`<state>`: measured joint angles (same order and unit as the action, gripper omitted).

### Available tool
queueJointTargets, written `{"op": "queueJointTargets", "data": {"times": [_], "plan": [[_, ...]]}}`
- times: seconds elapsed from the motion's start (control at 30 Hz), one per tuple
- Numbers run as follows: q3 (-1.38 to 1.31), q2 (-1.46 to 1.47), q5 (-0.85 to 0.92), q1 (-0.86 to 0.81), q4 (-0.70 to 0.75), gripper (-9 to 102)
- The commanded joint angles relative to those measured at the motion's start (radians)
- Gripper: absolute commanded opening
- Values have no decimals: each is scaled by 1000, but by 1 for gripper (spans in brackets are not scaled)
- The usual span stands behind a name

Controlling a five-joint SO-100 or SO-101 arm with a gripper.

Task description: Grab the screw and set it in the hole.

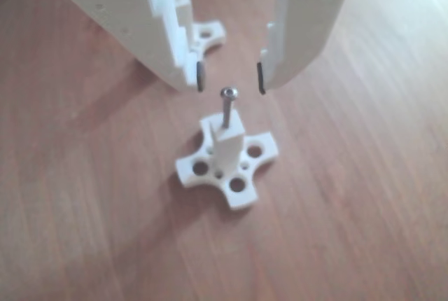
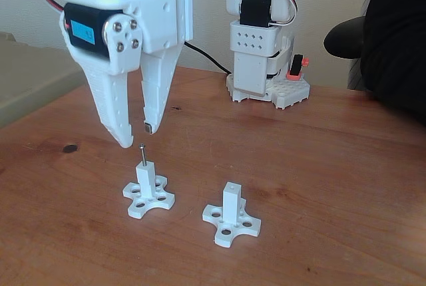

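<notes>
Near the bench's (image 2: 319, 166) front left, we found the screw (image 1: 228, 108) upright in the hole of the left post (image 2: 146, 176); the pincer (image 1: 230, 77) hung just above, fingers apart, holding nothing.

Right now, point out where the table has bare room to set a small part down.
Free: the wooden table right of the empty post, and the front strip below both white bases. Crowded: around the post holding the screw, with the open gripper just above, and near the arm's base.
</notes>
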<state>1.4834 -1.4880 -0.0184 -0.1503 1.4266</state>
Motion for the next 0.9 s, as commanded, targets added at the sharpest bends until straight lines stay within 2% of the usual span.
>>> {"op": "queueJointTargets", "data": {"times": [0.0, 0.87], "plan": [[-94, -23, -3, -11, 18, 10], [-95, -6, -15, 11, 20, 12]]}}
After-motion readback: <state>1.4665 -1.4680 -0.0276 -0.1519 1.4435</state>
